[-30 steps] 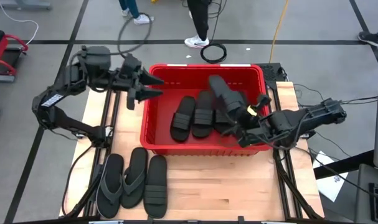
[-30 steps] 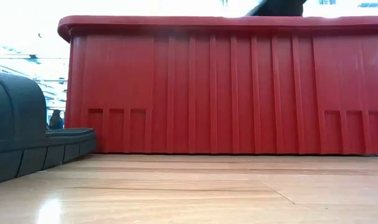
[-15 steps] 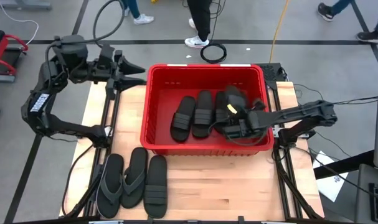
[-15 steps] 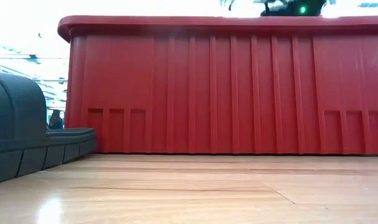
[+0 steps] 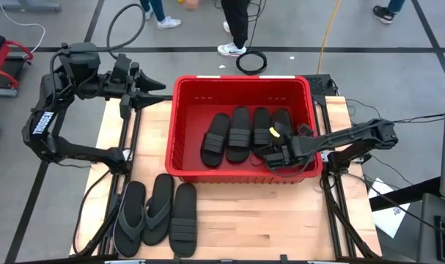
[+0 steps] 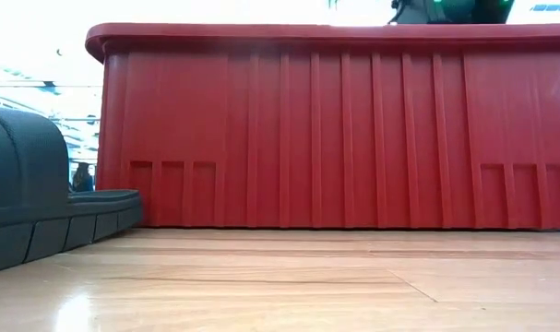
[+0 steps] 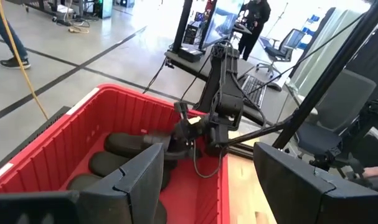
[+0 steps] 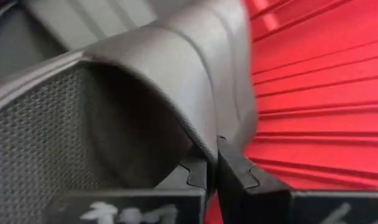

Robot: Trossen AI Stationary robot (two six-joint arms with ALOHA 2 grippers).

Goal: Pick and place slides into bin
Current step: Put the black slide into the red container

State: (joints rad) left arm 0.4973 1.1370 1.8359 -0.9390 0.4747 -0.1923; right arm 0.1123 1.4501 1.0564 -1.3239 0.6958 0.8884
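Inside the bin (image 5: 179, 125), the right gripper (image 5: 275, 157) is clamped on a slide's strap (image 8: 176, 81); the left gripper (image 5: 145, 88), fingers apart, waits far left.

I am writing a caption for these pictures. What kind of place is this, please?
Probably a robotics lab or workshop, not a home. A wooden table stands on a grey floor marked with dark tape lines, cables lie around it, and the left wrist view shows office chairs and a person at equipment.

The bin (image 6: 335, 129) wall hides the slides inside, low view.
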